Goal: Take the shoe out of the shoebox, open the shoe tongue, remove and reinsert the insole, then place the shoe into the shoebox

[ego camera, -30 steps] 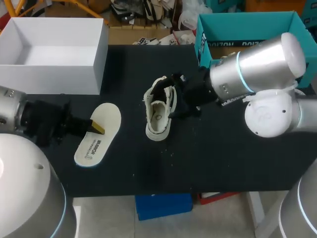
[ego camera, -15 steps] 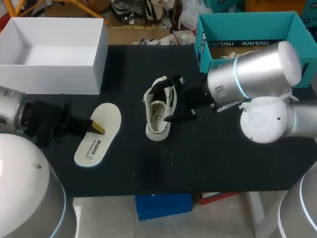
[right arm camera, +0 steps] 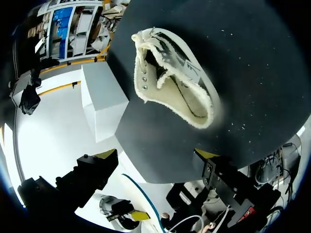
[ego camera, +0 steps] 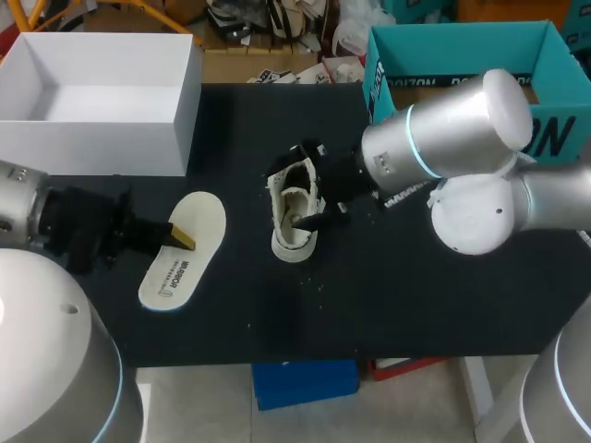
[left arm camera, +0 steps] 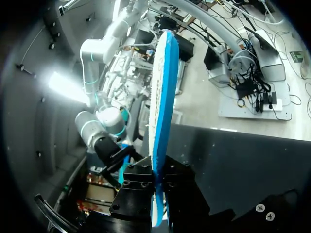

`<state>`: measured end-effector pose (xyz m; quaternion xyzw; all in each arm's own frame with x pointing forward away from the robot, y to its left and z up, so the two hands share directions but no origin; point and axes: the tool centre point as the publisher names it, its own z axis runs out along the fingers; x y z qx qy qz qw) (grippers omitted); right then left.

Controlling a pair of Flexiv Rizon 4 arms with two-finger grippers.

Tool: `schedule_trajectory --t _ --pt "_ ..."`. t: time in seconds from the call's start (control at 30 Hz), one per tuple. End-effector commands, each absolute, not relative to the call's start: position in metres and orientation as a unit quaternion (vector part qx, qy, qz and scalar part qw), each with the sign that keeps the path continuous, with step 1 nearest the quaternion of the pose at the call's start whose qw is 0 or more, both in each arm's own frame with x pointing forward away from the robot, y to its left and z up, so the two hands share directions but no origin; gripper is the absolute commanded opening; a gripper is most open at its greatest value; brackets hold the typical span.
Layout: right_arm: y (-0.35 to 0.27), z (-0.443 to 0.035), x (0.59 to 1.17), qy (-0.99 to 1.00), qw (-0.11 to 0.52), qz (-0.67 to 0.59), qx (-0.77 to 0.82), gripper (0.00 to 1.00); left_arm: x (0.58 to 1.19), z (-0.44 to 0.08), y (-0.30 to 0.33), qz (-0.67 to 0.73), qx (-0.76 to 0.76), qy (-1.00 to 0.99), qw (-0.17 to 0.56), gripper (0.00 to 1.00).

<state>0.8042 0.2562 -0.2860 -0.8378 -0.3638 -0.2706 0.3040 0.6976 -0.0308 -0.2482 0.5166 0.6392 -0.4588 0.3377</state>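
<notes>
A white shoe (ego camera: 294, 214) lies on the black table with its opening up and its tongue pulled back. My right gripper (ego camera: 310, 189) hangs open just over it, one finger on each side, touching nothing; in the right wrist view the shoe (right arm camera: 171, 86) lies ahead of the gripper (right arm camera: 156, 156). The white insole (ego camera: 183, 251) is held up in the air over the table's left, and my left gripper (ego camera: 179, 237) is shut on its near edge. The left wrist view shows the insole (left arm camera: 162, 102) edge-on, blue underside to one side, clamped between the black fingers (left arm camera: 137, 187).
An open white shoebox (ego camera: 92, 148) stands at the back left, also seen as the shoebox (right arm camera: 99, 99) beyond the shoe. A teal box (ego camera: 379, 83) sits at the back right. Bare black table lies in front of the shoe.
My right arm has moved left, bringing its open gripper a little further over the shoe. The left arm and the insole have stayed put.
</notes>
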Motion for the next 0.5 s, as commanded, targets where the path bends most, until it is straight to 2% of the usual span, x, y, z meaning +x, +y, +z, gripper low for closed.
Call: schedule_trajectory --t 0.03,0.5 --pt "0.268 -0.291 0.804 -0.317 0.207 -0.301 -0.875 1.0 0.697 -0.248 -0.031 -0.457 0.517 0.64 0.337 0.0" --pt "0.268 -0.323 0.824 -0.28 0.19 -0.295 -0.893 1.0 0.697 -0.248 -0.031 -0.457 0.517 0.64 0.337 0.0"
